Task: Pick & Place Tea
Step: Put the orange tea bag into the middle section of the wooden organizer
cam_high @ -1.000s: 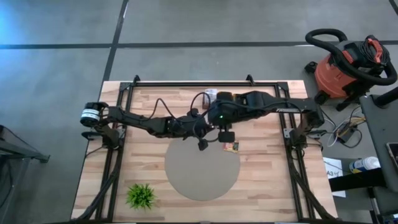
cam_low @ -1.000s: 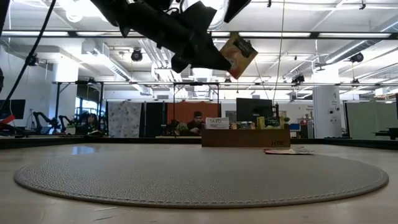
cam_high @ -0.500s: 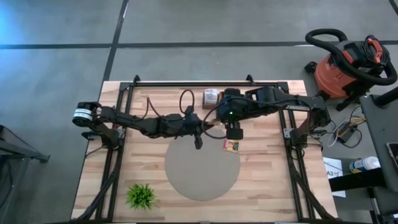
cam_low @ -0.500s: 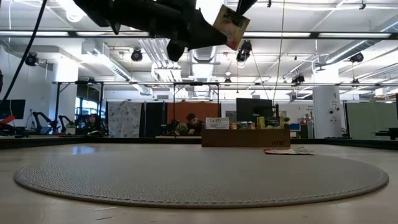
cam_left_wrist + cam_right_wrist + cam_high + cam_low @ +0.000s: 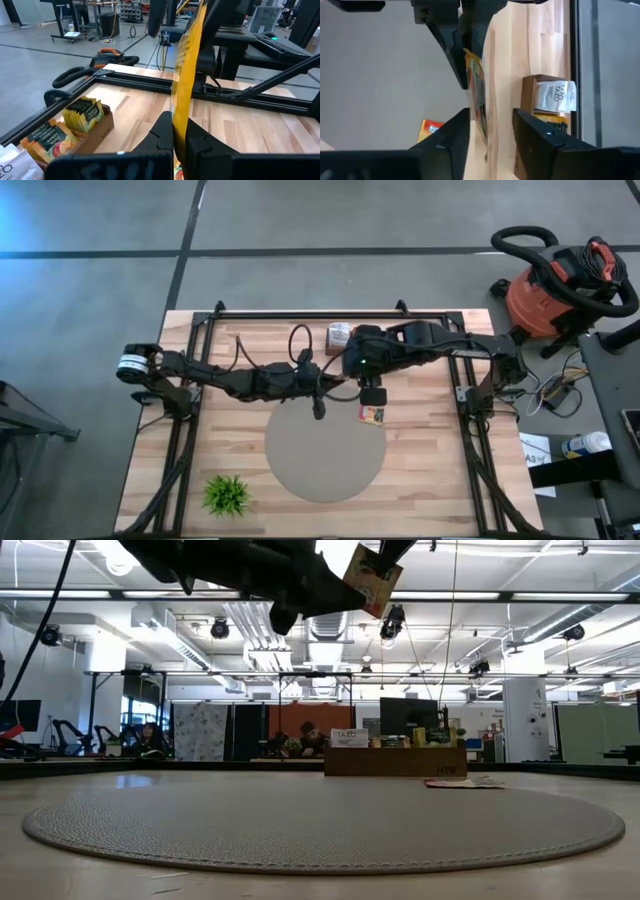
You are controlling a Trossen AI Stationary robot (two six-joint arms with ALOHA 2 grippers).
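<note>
In the left wrist view a yellow-orange tea sachet stands edge-on, with my left gripper shut on it, high above the round grey mat. My right gripper hangs open, slanting down from above. Its fingers stand either side of the sachet's free end, with a gap showing on one side. In the low view the sachet shows near the top. Another sachet lies flat by the mat's far right rim. A cardboard box at the far edge holds more tea sachets. My left gripper pinches the sachet's near end between its two fingers. The fingers come roughly level from the table's left. The sachet stands on edge and sticks out beyond the fingertips toward my right gripper, lifted clear of mat and table.
A small green plant stands at the table's near left. Black frame rails run along the far edge and both sides. A red shop vacuum sits off the table at the right.
My left gripper has risen with the sachet and tipped up toward level. The sachet now sits higher above the mat. In the last half second it has held still.
</note>
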